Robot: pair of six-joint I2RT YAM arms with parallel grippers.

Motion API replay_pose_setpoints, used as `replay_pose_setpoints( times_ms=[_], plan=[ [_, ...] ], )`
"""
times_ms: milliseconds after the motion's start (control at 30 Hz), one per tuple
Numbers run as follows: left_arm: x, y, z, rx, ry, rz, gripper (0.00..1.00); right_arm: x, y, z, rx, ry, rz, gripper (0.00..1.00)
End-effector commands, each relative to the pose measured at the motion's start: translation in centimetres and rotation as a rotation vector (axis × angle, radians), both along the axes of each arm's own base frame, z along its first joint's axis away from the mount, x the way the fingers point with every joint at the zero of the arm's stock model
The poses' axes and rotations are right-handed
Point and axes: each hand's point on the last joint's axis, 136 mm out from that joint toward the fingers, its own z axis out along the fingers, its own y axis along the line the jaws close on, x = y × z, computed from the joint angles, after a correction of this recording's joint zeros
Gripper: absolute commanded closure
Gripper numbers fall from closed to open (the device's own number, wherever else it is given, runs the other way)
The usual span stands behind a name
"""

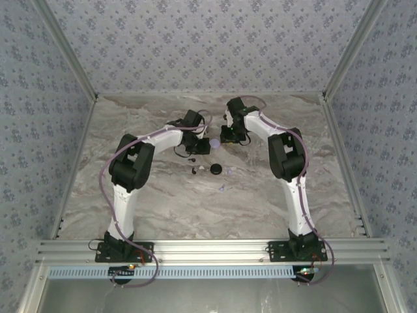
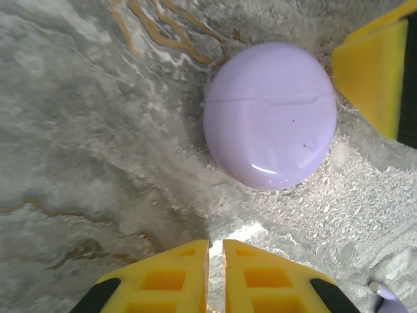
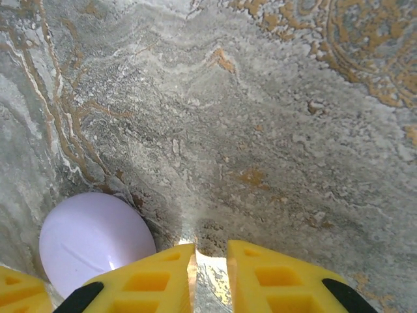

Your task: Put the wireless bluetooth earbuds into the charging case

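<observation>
The charging case [image 2: 270, 114] is a lilac rounded shell lying closed on the marble table, its lid seam showing. It also shows as a pale dot [image 1: 214, 144] between both grippers. My left gripper [image 2: 215, 244] is slightly open with nothing in it, its tips a short way from the case. My right gripper [image 3: 210, 251] stands slightly open and empty, with the case [image 3: 91, 244] just to the left of its left finger. The earbuds [image 1: 195, 171] are two tiny black specks on the table nearer the arm bases, apart from both grippers.
A larger black round disc [image 1: 215, 169] lies beside the specks. A small lilac bit [image 2: 384, 293] sits near my left fingers. One right finger [image 2: 371, 78] stands close to the case's far side. Patterned walls and metal rails [image 1: 208, 248] bound the table.
</observation>
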Motion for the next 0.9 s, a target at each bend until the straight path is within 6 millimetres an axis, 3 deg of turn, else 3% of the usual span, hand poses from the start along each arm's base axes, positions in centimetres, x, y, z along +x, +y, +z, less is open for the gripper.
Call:
replay_pose_setpoints(
  times_ms=[0,200,400,633,867],
  plan=[
    [1.5,1.4,2.9,-0.023,-0.040,0.045,0.86,-0.7,-1.1,1.5,0.008,-0.003,-0.040,0.77],
    [3.7,1.6,4.0,-0.113,-0.040,0.083,0.77,-1.8,-0.4,3.1,0.122,-0.008,-0.059,0.75],
    [4.4,0.5,3.9,-0.200,-0.011,0.078,0.70,-2.4,1.1,4.1,0.233,0.004,-0.058,0.71],
    [4.1,-0.4,2.8,-0.249,0.032,0.067,0.65,-2.3,2.6,3.8,0.322,0.043,-0.061,0.67],
    [4.0,-0.7,2.0,-0.264,0.054,0.067,0.65,-1.9,2.6,2.7,0.320,0.069,-0.086,0.68]
  ],
)
